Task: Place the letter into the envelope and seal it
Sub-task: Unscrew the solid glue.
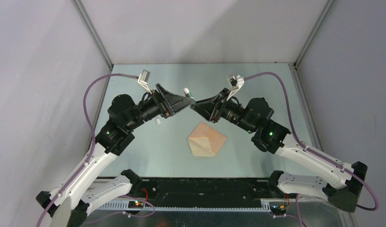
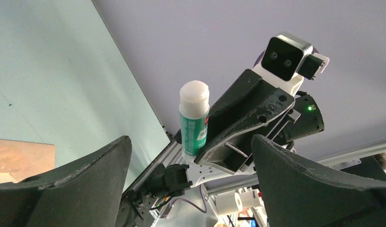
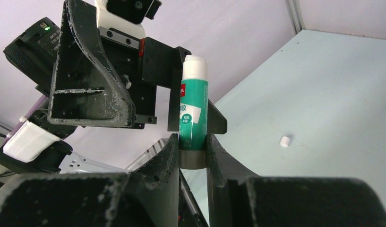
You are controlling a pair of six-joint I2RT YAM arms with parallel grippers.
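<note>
Over the counter (image 1: 148,156), the left tool (image 2: 191,142) is released, jaws wide, facing the right tool (image 3: 192,151), which grasps an upright, uncapped glue stick (image 3: 193,111). The envelope (image 1: 207,139) lies flat below both tools. A white cap (image 1: 158,121) lies beneath the left tool.

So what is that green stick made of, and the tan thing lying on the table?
The glue stick looks like smooth plastic: its green printed tube has a slight sheen. The white tip looks matte and waxy, probably the glue itself. The envelope looks like matte tan kraft paper, going by its sharp creases and flat folds.
</note>
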